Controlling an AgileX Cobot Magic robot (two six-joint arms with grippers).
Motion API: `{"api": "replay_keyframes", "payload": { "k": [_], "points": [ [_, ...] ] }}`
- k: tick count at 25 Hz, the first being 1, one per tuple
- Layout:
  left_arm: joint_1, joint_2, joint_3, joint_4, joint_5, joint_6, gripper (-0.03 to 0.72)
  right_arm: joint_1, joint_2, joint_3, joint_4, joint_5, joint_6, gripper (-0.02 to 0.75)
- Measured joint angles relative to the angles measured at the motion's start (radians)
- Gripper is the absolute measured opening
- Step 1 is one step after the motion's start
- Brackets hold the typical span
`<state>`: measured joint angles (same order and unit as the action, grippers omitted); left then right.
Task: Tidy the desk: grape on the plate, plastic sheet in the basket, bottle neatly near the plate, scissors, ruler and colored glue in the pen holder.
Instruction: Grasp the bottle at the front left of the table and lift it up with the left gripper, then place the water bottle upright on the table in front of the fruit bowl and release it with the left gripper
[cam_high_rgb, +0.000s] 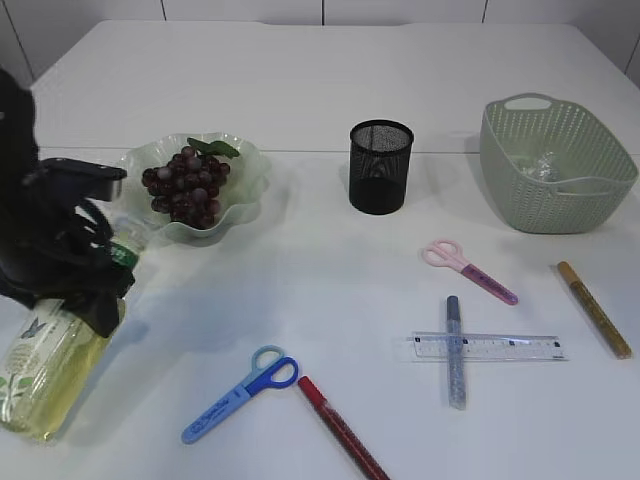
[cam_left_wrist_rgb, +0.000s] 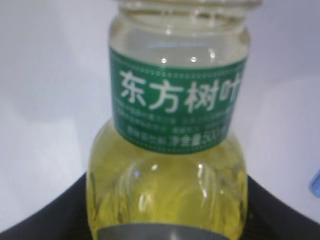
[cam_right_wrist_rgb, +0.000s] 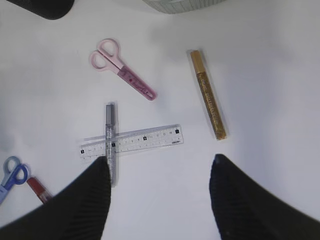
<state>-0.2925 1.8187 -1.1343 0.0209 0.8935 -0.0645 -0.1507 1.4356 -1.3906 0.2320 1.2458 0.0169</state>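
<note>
My left gripper (cam_high_rgb: 98, 288) is shut on the tilted bottle (cam_high_rgb: 45, 370) of yellow liquid at the table's left; in the left wrist view its black fingers (cam_left_wrist_rgb: 45, 220) flank the bottle (cam_left_wrist_rgb: 170, 150) below the green label. Dark grapes (cam_high_rgb: 187, 187) lie on the pale green plate (cam_high_rgb: 245, 165). The plastic sheet (cam_high_rgb: 545, 165) is in the basket (cam_high_rgb: 510, 180). My right gripper (cam_right_wrist_rgb: 160, 162) hangs open above the ruler (cam_right_wrist_rgb: 145, 139), silver glue (cam_right_wrist_rgb: 110, 140) crossing it, gold glue (cam_right_wrist_rgb: 208, 94) and pink scissors (cam_right_wrist_rgb: 122, 68). The black mesh pen holder (cam_high_rgb: 381, 166) stands mid-table.
Blue scissors (cam_high_rgb: 240, 393) and a red glue pen (cam_high_rgb: 340, 428) lie near the front edge. The right arm does not show in the exterior view. The table's far half is a second white surface behind a seam.
</note>
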Motion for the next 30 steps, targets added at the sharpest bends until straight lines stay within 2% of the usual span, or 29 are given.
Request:
{"api": "replay_keyframes", "payload": {
  "k": [8,12,19,26,30],
  "points": [
    [0.061,-0.343,0.354,0.0,-0.333,-0.137,0.447,0.0,0.0,0.0,-0.002,0.0,0.0,0.489],
    [0.064,-0.534,0.468,0.0,-0.469,-0.156,0.447,0.0,0.0,0.0,-0.004,0.0,0.0,0.489],
    [0.064,-0.763,0.559,0.015,-0.645,-0.162,0.447,0.0,0.0,0.0,-0.004,0.0,0.0,0.49],
    [0.064,-0.82,0.614,0.038,-0.902,-0.162,0.447,0.0,0.0,0.0,-0.004,0.0,0.0,0.489],
    [0.064,-0.82,0.616,0.038,-0.989,-0.162,0.447,0.0,0.0,0.0,-0.004,0.0,0.0,0.489]
  ]
}}
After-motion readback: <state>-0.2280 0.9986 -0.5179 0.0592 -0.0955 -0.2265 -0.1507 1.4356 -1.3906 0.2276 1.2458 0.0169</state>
